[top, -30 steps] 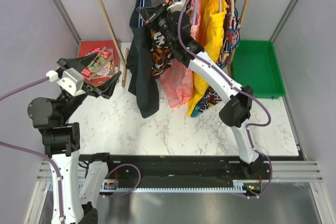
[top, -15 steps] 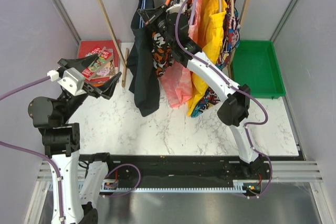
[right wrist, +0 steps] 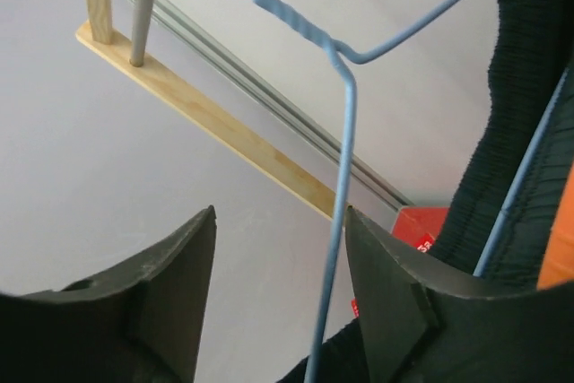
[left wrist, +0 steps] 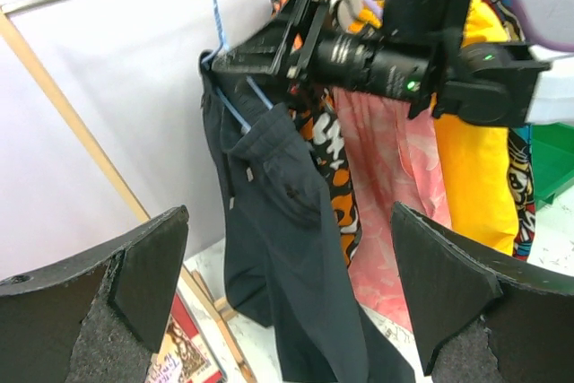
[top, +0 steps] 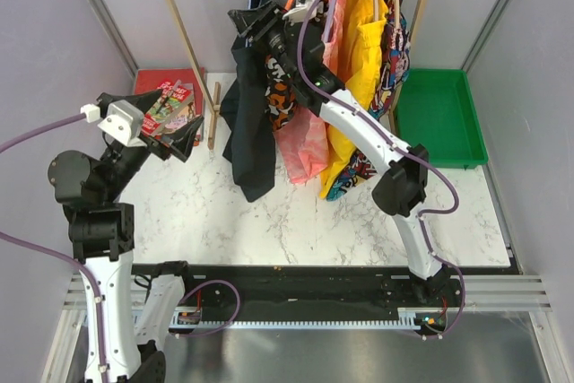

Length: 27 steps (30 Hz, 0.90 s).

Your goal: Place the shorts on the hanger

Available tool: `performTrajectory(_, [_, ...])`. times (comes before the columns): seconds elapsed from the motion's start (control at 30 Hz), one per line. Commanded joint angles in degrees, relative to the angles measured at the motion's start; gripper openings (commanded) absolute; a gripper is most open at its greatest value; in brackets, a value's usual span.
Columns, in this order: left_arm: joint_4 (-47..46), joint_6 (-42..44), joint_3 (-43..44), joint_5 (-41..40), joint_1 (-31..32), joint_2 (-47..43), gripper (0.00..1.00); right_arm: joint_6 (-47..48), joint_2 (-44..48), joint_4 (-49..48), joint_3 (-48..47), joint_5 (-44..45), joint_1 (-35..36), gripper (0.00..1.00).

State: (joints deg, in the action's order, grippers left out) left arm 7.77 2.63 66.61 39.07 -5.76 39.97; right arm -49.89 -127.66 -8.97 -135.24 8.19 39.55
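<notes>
The black shorts hang on the pale-blue wire hanger, whose hook reaches up to the rail at the top of the left wrist view. My right gripper is up beside the hanger's top. In the right wrist view it stands open, with the hanger wire running between the jaws close to the right finger. The shorts' waistband shows at the right. My left gripper is wide open and holds nothing. It is well left of the shorts and faces them.
Orange patterned, pink and yellow garments hang to the right of the shorts. A red book lies at the back left and a green tray at the back right. Wooden rack posts lean at the back.
My right gripper was shut on the hanger wire and has opened around it. The shorts have swung slightly right. My left arm has shifted a little.
</notes>
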Motion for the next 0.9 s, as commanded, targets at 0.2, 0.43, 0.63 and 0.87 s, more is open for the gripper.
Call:
performTrajectory(0.2, [3.5,-5.6,1.0,-2.1,-0.2,2.8,0.99,6.5,13.9,1.1,8.1,0.7,-0.2,0.98])
performTrajectory(0.43, [5.0,-5.3,1.4,-2.0,-0.3,3.2,0.99,12.8,20.5,1.8,13.1,-1.1,-0.1,0.98])
performTrajectory(0.63, [21.8,-2.9,11.0,-5.1,-0.2,11.3,0.99,21.0,27.2,2.6,15.9,-8.1,-0.2,0.98])
performTrajectory(0.87, [40.6,2.2,20.0,-0.9,-0.1,22.6,0.99,36.6,43.6,5.5,29.6,-9.8,-1.2,0.98])
